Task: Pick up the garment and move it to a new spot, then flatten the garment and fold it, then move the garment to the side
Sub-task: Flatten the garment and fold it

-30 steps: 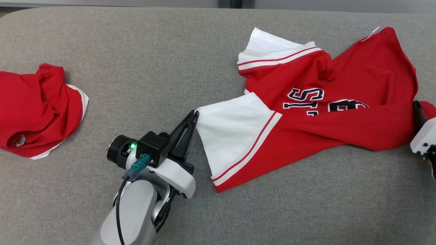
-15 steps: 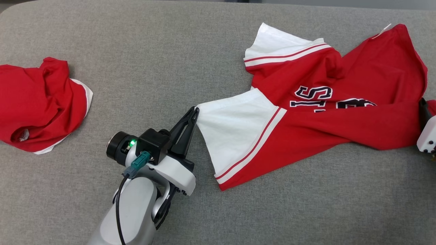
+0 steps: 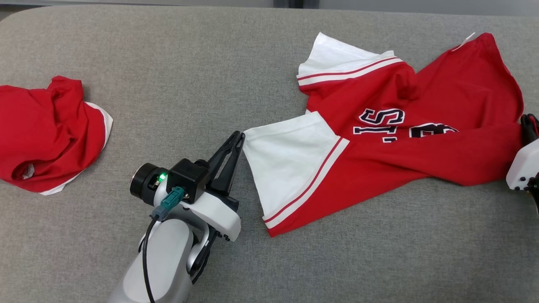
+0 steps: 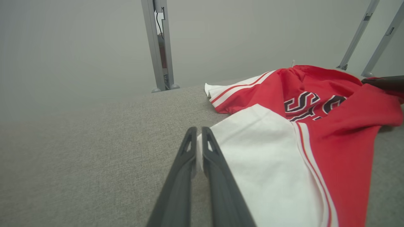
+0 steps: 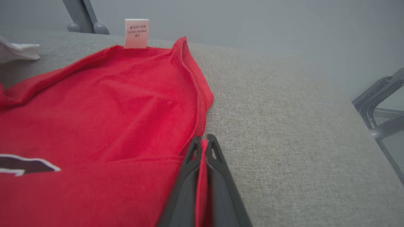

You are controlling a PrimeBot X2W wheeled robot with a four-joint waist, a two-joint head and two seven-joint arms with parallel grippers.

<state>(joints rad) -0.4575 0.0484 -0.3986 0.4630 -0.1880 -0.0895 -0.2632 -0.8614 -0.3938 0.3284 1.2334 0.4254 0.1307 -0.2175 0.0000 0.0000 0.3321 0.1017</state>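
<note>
The garment (image 3: 421,155) is a red jersey with white sleeves and dark lettering, lying crumpled on the right half of the grey table (image 3: 189,75). My left gripper (image 3: 241,135) is shut on the corner of its near white sleeve (image 3: 286,160); in the left wrist view the sleeve's white edge (image 4: 198,154) sits between the two dark fingers. At the right edge my right gripper (image 3: 529,122) is shut on the jersey's red hem, and the right wrist view shows red cloth (image 5: 202,176) pinched between its fingers. A white label (image 5: 136,33) stands at the jersey's far edge.
A second red garment (image 3: 46,134) with white trim lies bunched at the table's left edge. Grey frame posts (image 4: 159,47) stand behind the table. Bare grey cloth surface lies between the two garments and along the front.
The right gripper has shut on the jersey's red hem. The left gripper keeps its hold on the white sleeve corner. The head camera shifted slightly.
</note>
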